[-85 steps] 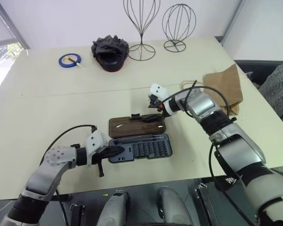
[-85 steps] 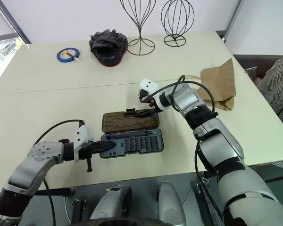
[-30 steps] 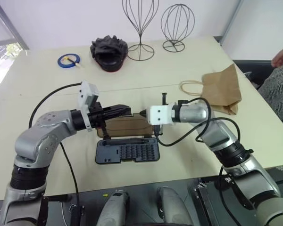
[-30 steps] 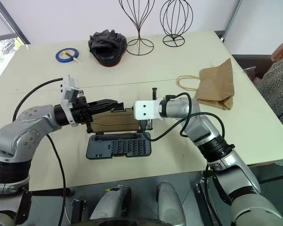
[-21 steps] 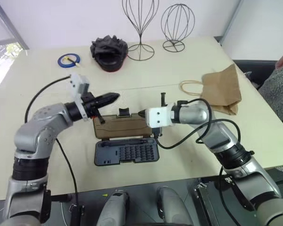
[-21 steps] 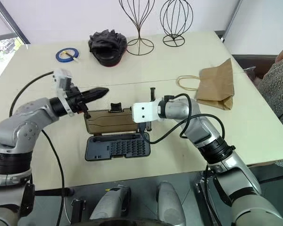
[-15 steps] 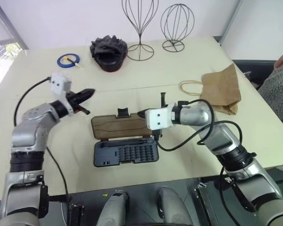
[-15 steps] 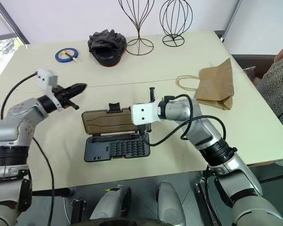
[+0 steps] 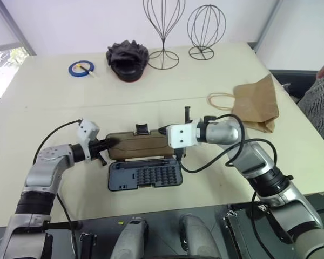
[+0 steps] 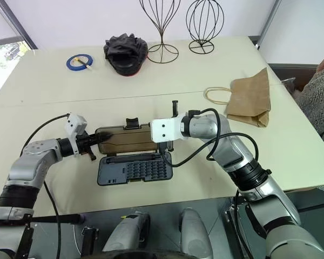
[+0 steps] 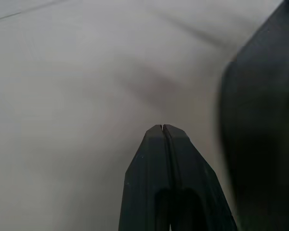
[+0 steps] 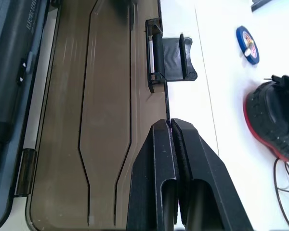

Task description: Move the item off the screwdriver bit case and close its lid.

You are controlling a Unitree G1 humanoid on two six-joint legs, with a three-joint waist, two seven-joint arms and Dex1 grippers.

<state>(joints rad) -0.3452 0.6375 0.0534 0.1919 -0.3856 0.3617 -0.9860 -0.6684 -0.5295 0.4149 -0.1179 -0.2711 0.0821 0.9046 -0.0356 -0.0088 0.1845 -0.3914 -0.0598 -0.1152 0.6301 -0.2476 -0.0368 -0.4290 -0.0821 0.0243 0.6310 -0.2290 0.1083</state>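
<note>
Pale cream tabletop [image 9: 54, 108] fills the scene, with a white wall behind.

Left gripper [image 10: 100, 138]: its two black fingers are pressed together and hold nothing, as the left wrist view shows. The tips sit at the short left end of the lid [image 10: 124, 137], the flat smoky-brown translucent plastic half of the case; whether they actually touch it is hard to say.

Right gripper [image 12: 170, 126]: its fingers are also pressed together and empty. In the right wrist view the tips lie along the lid's far long edge, just beside the small black latch tab [image 12: 171, 57].

Screwdriver bit case [image 10: 134, 168]: a flat rectangular dark plastic box lying open between the two grippers, its grey tray of small bits nearer the robot and hinged to the brown lid beyond it.

Item [image 9: 256, 105]: a small crumpled brown kraft paper bag with thin beige loop handles. It lies well apart to the right on the table, already off the case.

The lid looks light, stiff and smooth, so pinching its face would likely slip. A better hold is probably under the far edge near the latch tab, lifting so it swings over the tray on its hinge.
</note>
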